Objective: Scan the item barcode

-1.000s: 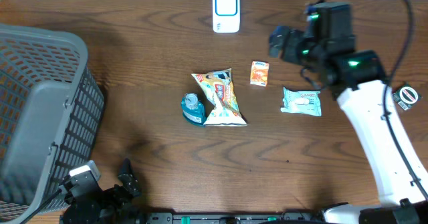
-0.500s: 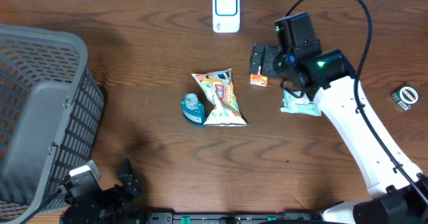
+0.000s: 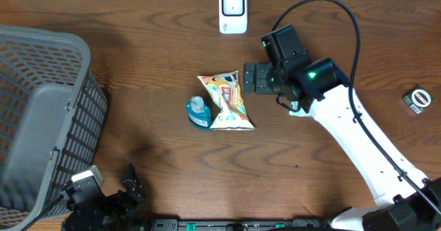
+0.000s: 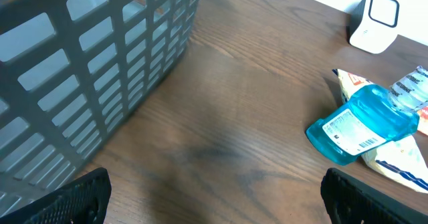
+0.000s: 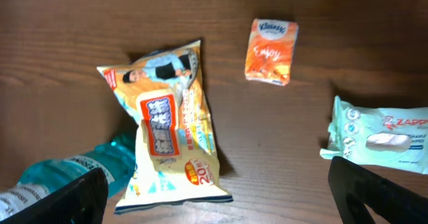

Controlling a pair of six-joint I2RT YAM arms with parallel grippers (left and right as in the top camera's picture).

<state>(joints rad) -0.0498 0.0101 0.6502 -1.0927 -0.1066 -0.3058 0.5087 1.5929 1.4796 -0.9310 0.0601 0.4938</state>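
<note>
The right gripper (image 3: 248,78) hangs wide open and empty over the middle of the table (image 3: 310,189). The left gripper (image 3: 132,186) sits equally spread and empty at the near left corner. The likeliest item to scan, the bag (image 5: 167,124), lies flat at the table's centre, below the right gripper and slightly to its left. In the wrist view it lies between the two fingers but untouched. Trouble could start with the bottle (image 5: 67,174), which lies against the bag's left edge. Jaws closing there might catch both, or shove the bottle away. The slick, puffy bag may also slide out of a shallow pinch. No barcode can be made out on the bag's upper face, so it may need turning before it reaches the scanner (image 3: 233,10) at the far edge. The tissues (image 5: 271,42) and wipes (image 5: 378,134) lie apart toward the right, near enough to be brushed by a loose descent.
</note>
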